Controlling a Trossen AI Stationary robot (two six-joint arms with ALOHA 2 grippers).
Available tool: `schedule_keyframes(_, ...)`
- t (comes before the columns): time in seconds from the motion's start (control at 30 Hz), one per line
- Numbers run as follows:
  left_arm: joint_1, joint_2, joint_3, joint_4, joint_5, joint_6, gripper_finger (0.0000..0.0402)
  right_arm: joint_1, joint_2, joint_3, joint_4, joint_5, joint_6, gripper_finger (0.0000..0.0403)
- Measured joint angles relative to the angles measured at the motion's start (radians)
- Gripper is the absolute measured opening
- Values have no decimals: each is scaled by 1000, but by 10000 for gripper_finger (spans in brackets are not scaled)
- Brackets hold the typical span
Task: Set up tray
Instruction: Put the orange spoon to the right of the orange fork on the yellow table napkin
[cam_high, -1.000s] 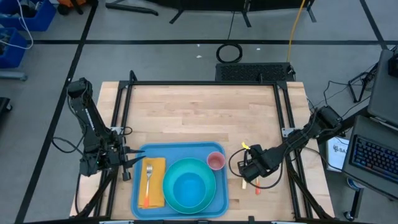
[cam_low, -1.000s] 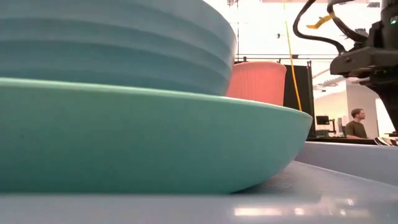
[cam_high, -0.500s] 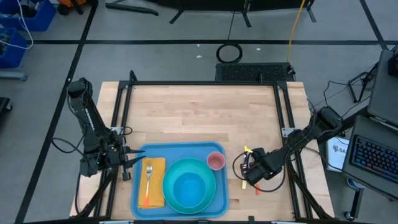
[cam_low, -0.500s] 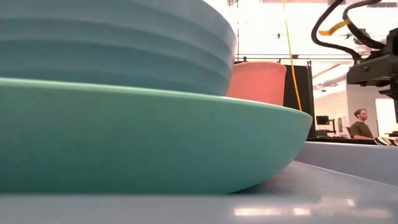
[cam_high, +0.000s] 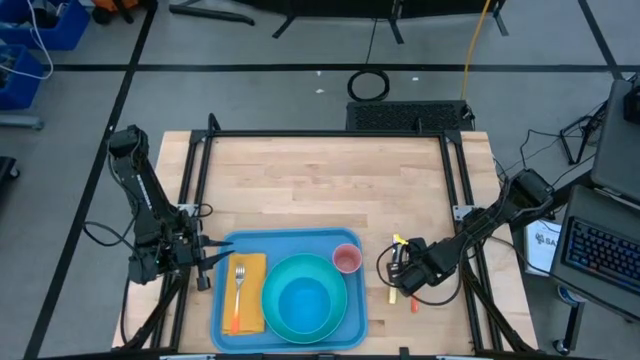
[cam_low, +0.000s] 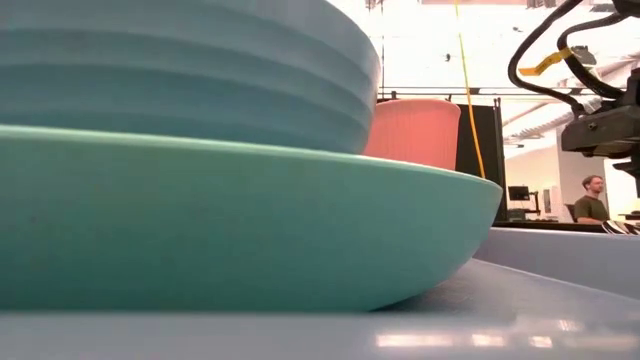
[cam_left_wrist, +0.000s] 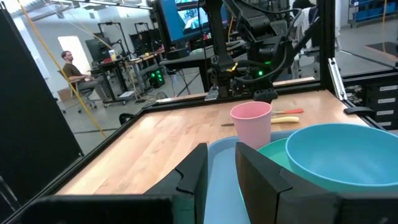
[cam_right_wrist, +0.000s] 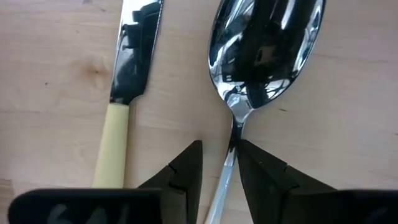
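The left pincer (cam_high: 205, 256) hangs well above the bench by the left rim of the tray (cam_high: 350, 310), its fingers (cam_left_wrist: 193, 174) pointing sideways, a narrow gap apart. The tray lies at the near middle of the bench (cam_high: 320, 180). In it, from the left: a napkin (cam_high: 252, 290) with a fork (cam_high: 238, 285) on top, then a plate (cam_high: 335, 305) holding a bowl (cam_high: 303, 300), then a pink cup (cam_high: 347, 260) standing upright in the far right corner. Right of the tray, on bare wood, the right pincer (cam_right_wrist: 219, 163) hangs low over a spoon (cam_right_wrist: 261, 43), fingers slightly apart astride its handle, with a knife (cam_right_wrist: 124, 93) just beside.
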Motion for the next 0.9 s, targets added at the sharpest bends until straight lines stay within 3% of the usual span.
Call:
schedule_keyframes(0.3,0,0,0,0,0,-6,88,0,2,-1,-2,4,-35,10)
schedule_keyframes(0.9,0,0,0,-21,0,-18,88,2,4,-3,-31,111,-94,3)
